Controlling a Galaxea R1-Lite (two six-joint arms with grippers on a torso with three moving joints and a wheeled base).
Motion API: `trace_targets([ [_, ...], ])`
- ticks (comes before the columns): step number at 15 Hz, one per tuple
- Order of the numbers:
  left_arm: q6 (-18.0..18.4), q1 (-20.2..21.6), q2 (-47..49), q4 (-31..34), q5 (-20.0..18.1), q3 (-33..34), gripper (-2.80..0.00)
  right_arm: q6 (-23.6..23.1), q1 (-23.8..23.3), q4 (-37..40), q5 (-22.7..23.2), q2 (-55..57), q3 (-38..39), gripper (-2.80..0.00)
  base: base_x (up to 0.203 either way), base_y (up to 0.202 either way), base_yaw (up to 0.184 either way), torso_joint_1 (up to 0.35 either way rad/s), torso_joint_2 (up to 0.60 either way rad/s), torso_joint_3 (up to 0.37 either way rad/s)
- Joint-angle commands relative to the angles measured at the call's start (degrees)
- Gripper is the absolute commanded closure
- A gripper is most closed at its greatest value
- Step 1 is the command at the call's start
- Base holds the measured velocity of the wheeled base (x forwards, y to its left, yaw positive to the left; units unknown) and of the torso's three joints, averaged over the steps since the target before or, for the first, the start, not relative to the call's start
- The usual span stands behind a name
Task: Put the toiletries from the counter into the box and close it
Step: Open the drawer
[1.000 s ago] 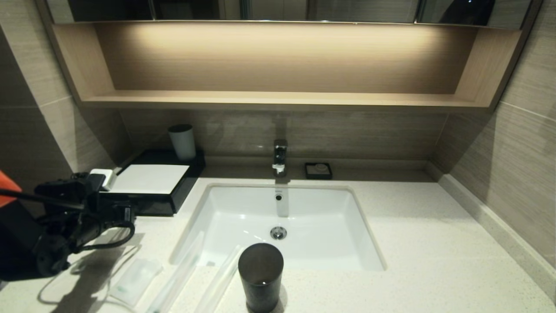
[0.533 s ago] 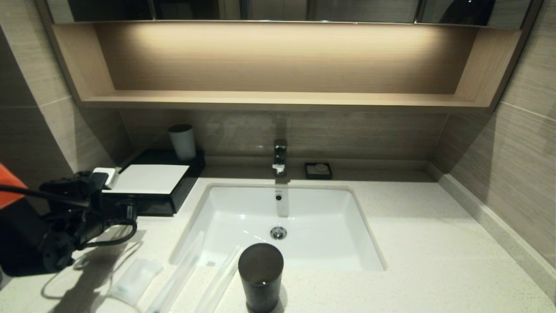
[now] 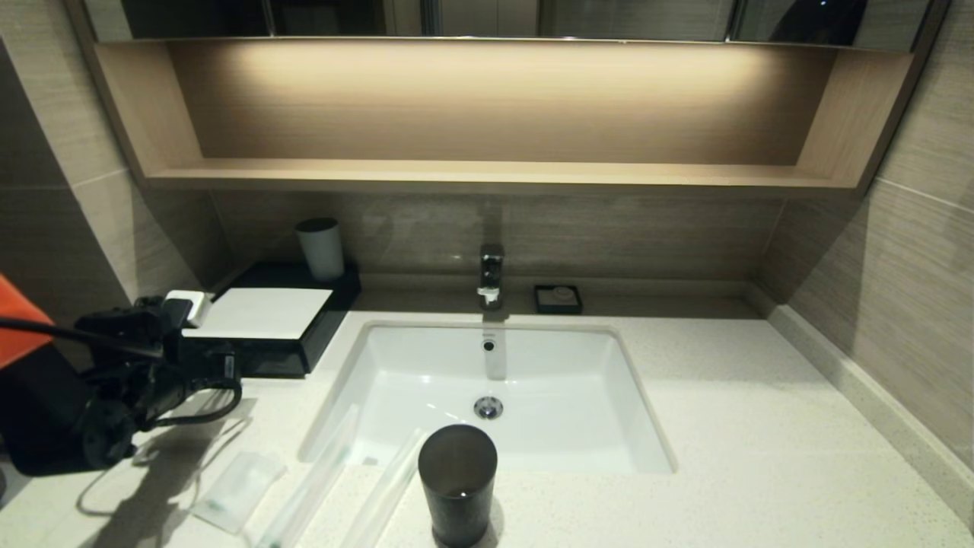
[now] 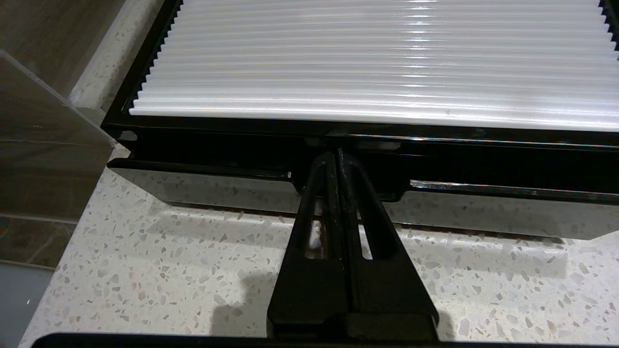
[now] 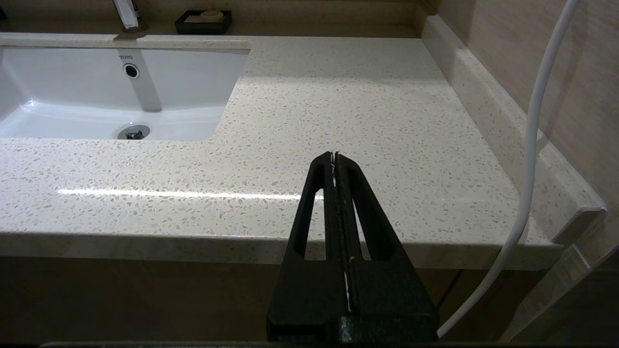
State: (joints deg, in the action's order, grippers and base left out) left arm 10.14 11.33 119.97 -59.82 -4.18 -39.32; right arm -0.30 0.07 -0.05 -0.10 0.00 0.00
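Where the head view hides it, the left tool [image 4: 337,157], pinched closed, tips in the box [image 4: 242,145] drawer's notch

Left arm easing in at the box

My left gripper [image 3: 228,367], fingers pressed together, has crept a little farther and to the right toward the box [image 3: 304,346] front; in the wrist view its tips sit at the drawer's notch pull [image 4: 350,145]

The box [image 3: 319,323] is showing glossy black under a ribbed white sheet top [image 4: 377,58]. The surface [image 5: 348,106] is showing off-white with fine speckles, the sachet [image 3: 237,491] translucent white with green print.
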Motion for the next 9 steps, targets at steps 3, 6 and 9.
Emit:
trace_targets([
  [3,0.05,0.01,0.53,-0.33,-0.04,-0.35,0.0,-0.05,0.01,-0.03,0.01,0.0,0.09,0.0,0.0,0.0,0.0,0.0,0.0,0.0],
  [6,0.05,0.01,0.88,-0.2,-0.04,-0.76,0.0,-0.05,0.01,-0.03,0.01,0.0,0.09,0.0,0.0,0.0,0.0,0.0,0.0,0.0],
  [9,0.05,0.0,0.96,-0.2,-0.05,-0.85,0.0,-0.06,0.01,-0.03,0.01,0.0,0.09,0.0,0.0,0.0,0.0,0.0,0.0,0.0],
])
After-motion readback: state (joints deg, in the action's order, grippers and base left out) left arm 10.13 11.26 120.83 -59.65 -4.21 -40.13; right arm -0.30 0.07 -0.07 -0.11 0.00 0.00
